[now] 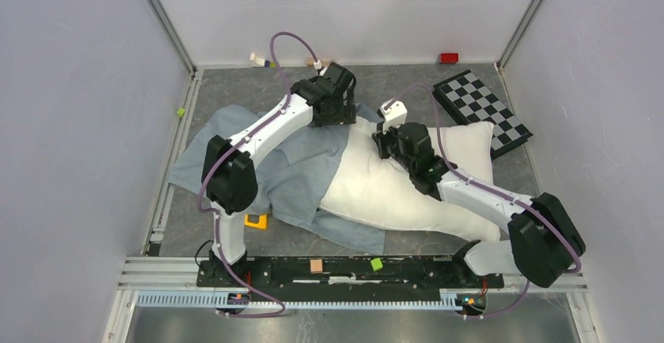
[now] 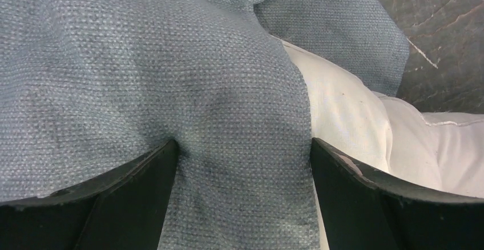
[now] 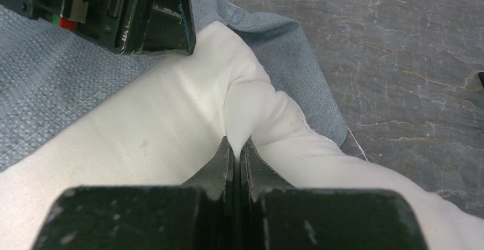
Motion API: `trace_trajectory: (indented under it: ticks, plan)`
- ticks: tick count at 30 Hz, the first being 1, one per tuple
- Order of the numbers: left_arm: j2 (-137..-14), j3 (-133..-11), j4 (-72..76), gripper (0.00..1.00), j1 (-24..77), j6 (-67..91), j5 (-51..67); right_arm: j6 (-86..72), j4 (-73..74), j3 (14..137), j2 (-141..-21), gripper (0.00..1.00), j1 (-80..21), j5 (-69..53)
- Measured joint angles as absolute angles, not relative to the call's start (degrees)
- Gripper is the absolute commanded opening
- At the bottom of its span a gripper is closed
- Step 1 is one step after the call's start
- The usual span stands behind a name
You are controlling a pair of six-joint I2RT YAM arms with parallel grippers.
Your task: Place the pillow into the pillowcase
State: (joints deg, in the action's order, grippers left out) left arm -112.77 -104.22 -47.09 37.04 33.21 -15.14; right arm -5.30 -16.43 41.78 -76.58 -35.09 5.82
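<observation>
The white pillow [image 1: 407, 182] lies across the table's middle, its left end inside the blue-grey pillowcase [image 1: 266, 167]. My right gripper [image 1: 381, 141] is shut on a pinched fold of the pillow [image 3: 171, 124] near its far edge; the fold rises between the closed fingers [image 3: 220, 161]. My left gripper [image 1: 335, 116] is open and presses down on the pillowcase [image 2: 171, 79] at its mouth, fingers [image 2: 140, 187] spread on the cloth. The pillow [image 2: 348, 113] shows just right of the cloth edge. The left gripper's body [image 3: 131, 10] sits close beyond the right gripper.
A black-and-white checkered board [image 1: 481, 108] lies at the back right, partly under the pillow. Small blocks lie about: red [image 1: 449, 57] by the back wall, green [image 1: 180, 111] at left, yellow [image 1: 255, 220] by the pillowcase, tan [image 1: 316, 265] and green [image 1: 376, 264] on the front rail.
</observation>
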Motion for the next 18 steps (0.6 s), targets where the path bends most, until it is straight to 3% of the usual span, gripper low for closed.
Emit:
trace_trajectory:
  ticks: [3,7,11,18]
  plan:
    - [-112.8,-104.2,-47.3,0.75,37.4,32.8,-15.6,-5.2,-17.6,40.4,-75.6,0.0,-37.6,10.1]
    - [-112.7,-104.2,-47.9,0.42,37.6,31.4,-17.2,-4.7,-17.7,40.2,-74.2,0.0,-40.9,15.3]
    - [-112.7,-105.6,-49.0,0.17,37.7,29.9,-18.0,-4.7,-16.6,40.4,-72.1,0.0,-42.6,17.5]
    - [-112.3,-110.1,-51.8,0.1,39.5,27.6,-20.0,-5.2,-8.3,47.6,-72.4,0.0,-42.9,17.5]
